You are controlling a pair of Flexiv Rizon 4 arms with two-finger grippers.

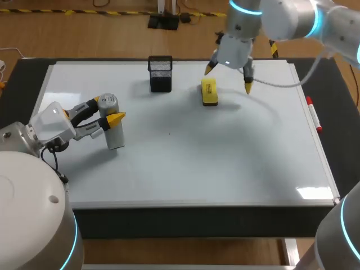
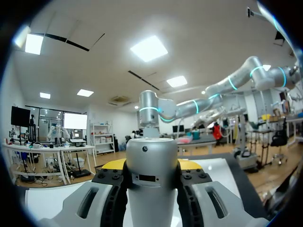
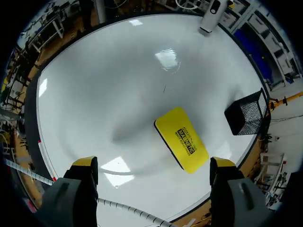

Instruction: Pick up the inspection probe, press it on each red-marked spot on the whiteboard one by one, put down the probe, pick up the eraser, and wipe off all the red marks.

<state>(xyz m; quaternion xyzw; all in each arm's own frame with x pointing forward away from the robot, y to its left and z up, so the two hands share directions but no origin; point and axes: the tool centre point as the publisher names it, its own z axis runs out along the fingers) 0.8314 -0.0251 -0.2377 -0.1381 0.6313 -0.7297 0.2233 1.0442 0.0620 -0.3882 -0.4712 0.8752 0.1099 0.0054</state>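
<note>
The inspection probe [image 1: 112, 128], a grey cylinder, stands upright on the whiteboard [image 1: 225, 163] at the left, with my left gripper [image 1: 107, 111] shut on its upper part. In the left wrist view the probe [image 2: 151, 179] fills the gap between the fingers [image 2: 106, 194]. The yellow eraser [image 1: 209, 91] lies flat on the board at the back middle. My right gripper [image 1: 228, 77] hangs open just above and right of it. In the right wrist view the eraser [image 3: 181, 138] lies below and between the wide-spread fingertips [image 3: 85, 163], untouched. I see no red marks on the board.
A black mesh holder [image 1: 161, 73] stands at the back of the board, left of the eraser, also seen as the mesh holder [image 3: 246, 113] in the right wrist view. A red marker [image 1: 314, 115] lies along the board's right edge. A tiny dark speck [image 1: 169, 133] sits mid-board.
</note>
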